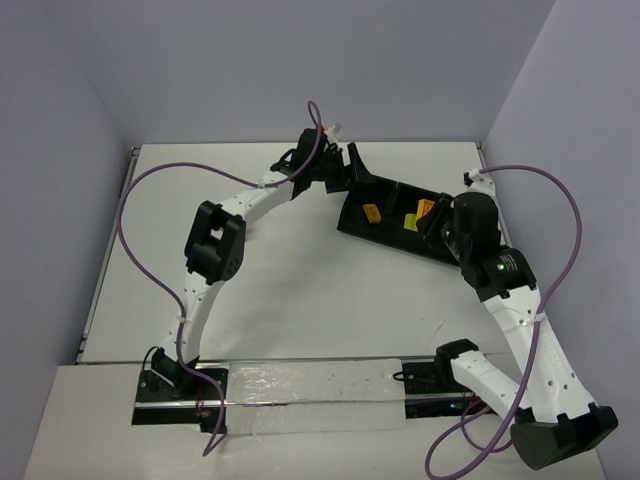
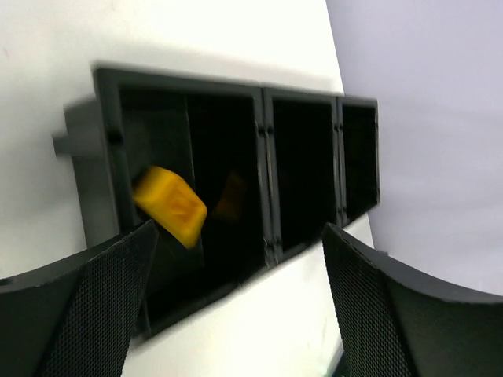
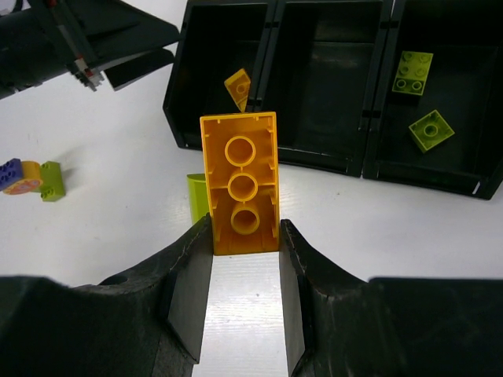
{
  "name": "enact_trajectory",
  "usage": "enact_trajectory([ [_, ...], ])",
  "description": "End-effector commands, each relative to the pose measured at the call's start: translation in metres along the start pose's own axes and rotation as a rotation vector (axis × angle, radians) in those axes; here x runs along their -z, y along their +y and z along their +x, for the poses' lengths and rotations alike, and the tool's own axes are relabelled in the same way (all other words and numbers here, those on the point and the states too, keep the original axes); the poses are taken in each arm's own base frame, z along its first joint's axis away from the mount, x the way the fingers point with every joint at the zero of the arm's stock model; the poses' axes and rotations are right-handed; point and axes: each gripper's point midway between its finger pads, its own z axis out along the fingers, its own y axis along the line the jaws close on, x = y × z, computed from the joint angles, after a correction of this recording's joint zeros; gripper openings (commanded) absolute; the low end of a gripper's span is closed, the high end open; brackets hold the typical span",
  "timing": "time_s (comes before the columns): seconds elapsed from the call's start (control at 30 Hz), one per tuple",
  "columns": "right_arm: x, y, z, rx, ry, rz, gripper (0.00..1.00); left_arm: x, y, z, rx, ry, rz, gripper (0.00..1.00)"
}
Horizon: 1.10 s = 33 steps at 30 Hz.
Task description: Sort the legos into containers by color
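White tabletop, ringed by pale lavender walls, is carrying the long black tray [image 3: 322,161]. The right gripper [image 3: 245,232] is pinching a long orange-yellow lego brick [image 3: 238,177] by its near end, both fingers pressing its long sides, its hollow underside facing the camera. Just beyond the left finger a lime green brick [image 3: 196,195] is joined to the held brick, off the table. Farther ahead, a small orange-yellow brick [image 3: 237,88] is sitting tilted in the left compartment, while a far lime green brick [image 3: 413,72] and a near lime green brick [image 3: 430,129] are lying in the right one. Well off to the left, a blue-purple, orange and green cluster [image 3: 30,177] is resting on the table. The left gripper [image 2: 240,236] is holding its fingers spread wide, the small brick showing blurred just beyond its left finger, at the nearest compartment.
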Motion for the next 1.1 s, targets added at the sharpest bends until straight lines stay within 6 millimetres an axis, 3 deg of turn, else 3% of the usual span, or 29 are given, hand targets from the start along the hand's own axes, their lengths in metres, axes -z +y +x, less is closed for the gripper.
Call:
enact_trajectory([
  [0.0, -0.006, 0.016, -0.010, 0.002, -0.019, -0.067, 0.00, 0.079, -0.105, -0.021, -0.156, -0.086, 0.110, 0.82],
  [0.07, -0.013, 0.029, -0.006, 0.000, 0.008, -0.127, 0.00, 0.115, -0.127, -0.023, -0.178, -0.136, 0.142, 0.69],
  [0.17, -0.029, 0.051, 0.006, -0.016, 0.070, -0.225, 0.00, 0.169, -0.122, -0.014, -0.163, -0.182, 0.111, 0.63],
  [0.3, -0.043, 0.094, 0.010, -0.012, 0.090, -0.376, 0.00, 0.199, -0.077, 0.026, -0.119, -0.123, 0.021, 0.77],
  [0.43, -0.062, 0.134, 0.027, 0.011, 0.170, -0.464, 0.00, 0.235, -0.057, 0.045, -0.078, -0.142, 0.001, 0.98],
  [0.6, -0.069, 0.165, 0.049, -0.009, 0.257, -0.580, 0.00, 0.242, -0.045, 0.065, -0.049, -0.133, 0.010, 0.99],
  [0.73, -0.066, 0.178, 0.058, -0.013, 0.284, -0.611, 0.00, 0.235, -0.040, 0.072, -0.031, -0.121, 0.021, 0.85],
  [1.07, -0.059, 0.191, 0.064, -0.023, 0.306, -0.643, 0.00, 0.216, -0.047, 0.080, 0.030, -0.096, 0.114, 0.74],
])
